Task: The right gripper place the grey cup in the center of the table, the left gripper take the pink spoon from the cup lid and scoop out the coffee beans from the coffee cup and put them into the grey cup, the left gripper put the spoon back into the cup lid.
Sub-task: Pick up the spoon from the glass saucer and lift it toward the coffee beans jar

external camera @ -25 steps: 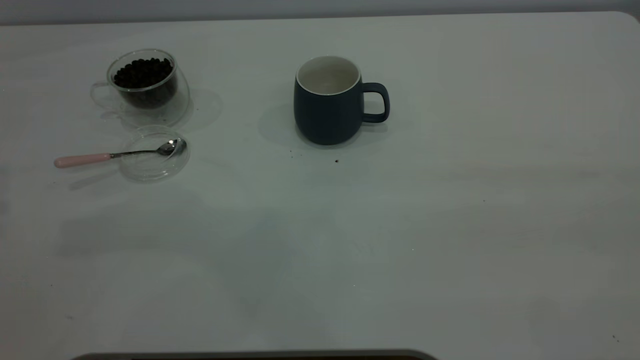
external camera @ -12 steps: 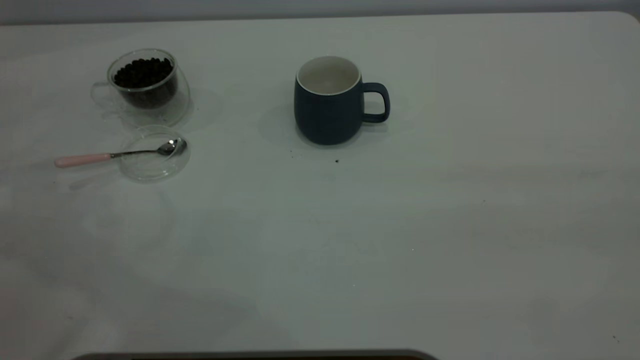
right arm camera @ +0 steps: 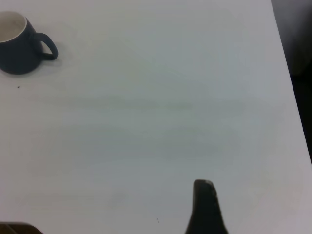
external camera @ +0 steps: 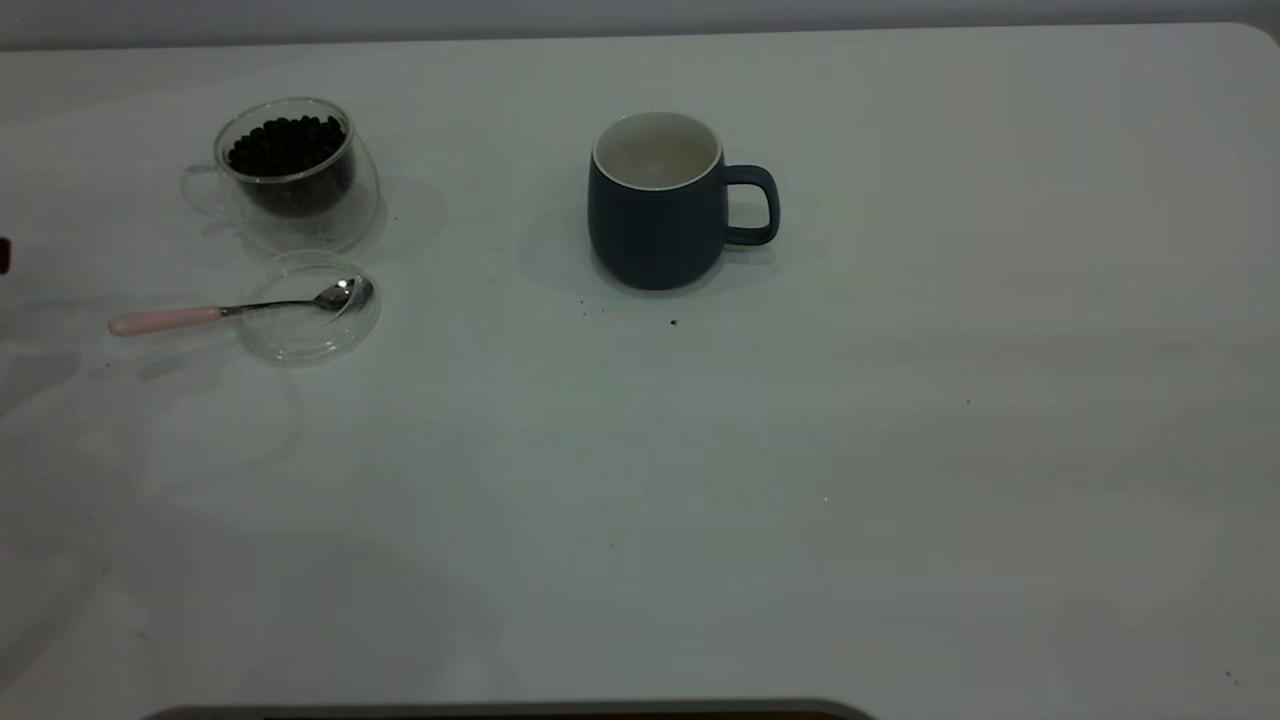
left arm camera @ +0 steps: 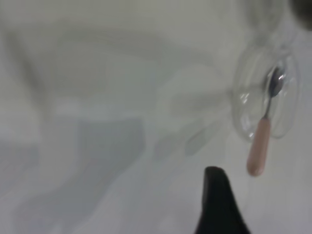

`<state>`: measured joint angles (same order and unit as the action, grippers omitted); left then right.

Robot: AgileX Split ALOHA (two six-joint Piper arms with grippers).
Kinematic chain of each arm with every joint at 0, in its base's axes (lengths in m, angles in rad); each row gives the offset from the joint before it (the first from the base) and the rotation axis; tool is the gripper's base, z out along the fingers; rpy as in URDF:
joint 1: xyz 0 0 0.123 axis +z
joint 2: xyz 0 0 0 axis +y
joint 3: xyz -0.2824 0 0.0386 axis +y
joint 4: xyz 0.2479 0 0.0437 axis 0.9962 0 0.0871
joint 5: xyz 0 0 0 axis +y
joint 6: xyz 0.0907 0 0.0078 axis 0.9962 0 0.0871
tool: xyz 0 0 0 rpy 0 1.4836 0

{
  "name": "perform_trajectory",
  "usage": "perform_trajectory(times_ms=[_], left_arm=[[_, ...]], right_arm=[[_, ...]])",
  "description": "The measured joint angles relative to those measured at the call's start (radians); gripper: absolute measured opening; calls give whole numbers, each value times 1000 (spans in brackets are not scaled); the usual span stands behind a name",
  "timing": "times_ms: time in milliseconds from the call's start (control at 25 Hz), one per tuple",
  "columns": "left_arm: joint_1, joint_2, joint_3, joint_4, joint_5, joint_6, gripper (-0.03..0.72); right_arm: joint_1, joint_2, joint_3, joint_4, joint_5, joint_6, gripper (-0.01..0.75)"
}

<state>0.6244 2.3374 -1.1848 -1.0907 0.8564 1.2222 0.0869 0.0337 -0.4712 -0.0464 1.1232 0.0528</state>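
The grey cup (external camera: 655, 205) stands upright near the table's middle, handle to the right, and its white inside shows no beans; it also appears in the right wrist view (right arm camera: 17, 44). At the left, the glass coffee cup (external camera: 290, 170) holds dark coffee beans. In front of it lies the clear cup lid (external camera: 312, 320) with the pink spoon (external camera: 165, 320) resting across it, bowl on the lid and pink handle sticking out left. My left gripper (left arm camera: 217, 195) hovers near the spoon's handle (left arm camera: 258, 148), apart from it. My right gripper (right arm camera: 204, 204) is over bare table, far from the grey cup.
A few dark crumbs (external camera: 673, 322) lie just in front of the grey cup. A dark sliver (external camera: 3, 255) shows at the exterior view's left edge. The table's right edge (right arm camera: 287, 97) runs close to the right gripper.
Shadows on the left of the table have shifted left, and a dark sliver has appeared at the left edge. The cups, lid and spoon have not moved.
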Motion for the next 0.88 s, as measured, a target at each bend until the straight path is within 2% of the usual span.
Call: perform_trajectory(times_ms=[80, 480, 760, 880], left_arm=[[0, 15, 0, -13, 33, 5, 616], [0, 18, 81, -50, 59, 49, 596], [-5, 18, 132, -142, 20, 143, 596], [-30, 18, 133, -149, 7, 155, 596]], right_arm=[[0, 0, 0, 0, 0, 1, 573], [0, 0, 0, 0, 0, 1, 573], [0, 0, 0, 0, 0, 0, 573], [0, 0, 0, 0, 0, 1, 573]])
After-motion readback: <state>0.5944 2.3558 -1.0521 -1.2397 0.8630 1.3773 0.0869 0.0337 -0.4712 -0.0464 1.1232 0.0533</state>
